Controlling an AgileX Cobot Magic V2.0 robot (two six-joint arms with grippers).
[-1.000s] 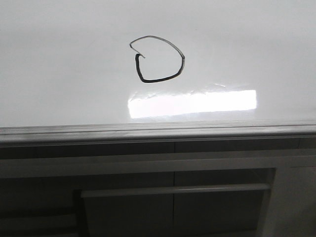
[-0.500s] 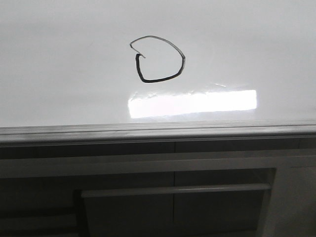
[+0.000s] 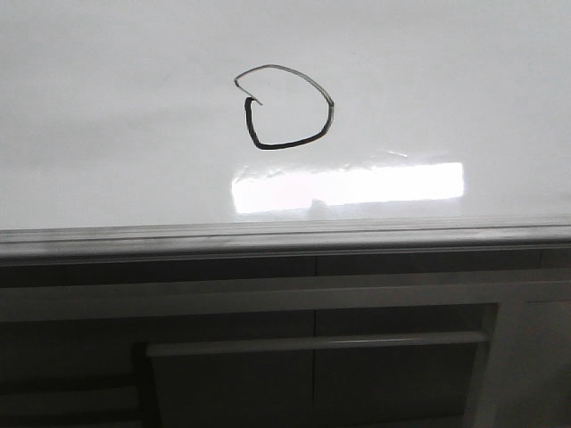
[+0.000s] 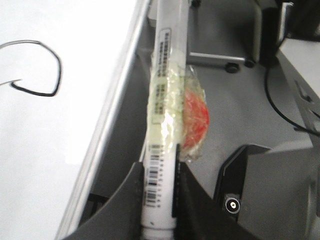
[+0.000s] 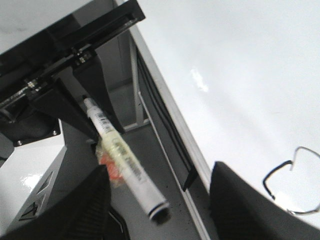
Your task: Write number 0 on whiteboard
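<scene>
The number 0 point(image 3: 284, 144), a lopsided black loop with a small hook, is drawn on the whiteboard point(image 3: 134, 134). It also shows in the left wrist view point(image 4: 56, 75) and the right wrist view point(image 5: 276, 170). My left gripper point(image 4: 159, 170) is shut on a white marker pen point(image 4: 162, 125) with a red piece taped to it point(image 4: 194, 120), held off the board beyond its grey edge strip point(image 4: 107, 125). My right gripper point(image 5: 160, 210) is open and empty beside the board's edge. The marker point(image 5: 125, 160) hangs between its fingers without touching them. No gripper shows in the front view.
A bright rectangular glare point(image 3: 348, 185) lies on the board below the loop. An open metal frame stands under the board's edge strip point(image 3: 285, 236). Off the board are grey floor, a chair caster point(image 4: 232, 65), a black cable point(image 4: 280, 100) and the robot's base point(image 4: 280, 190).
The loop and the board have not changed. A small dark reflection has appeared in the glare strip near its middle.
</scene>
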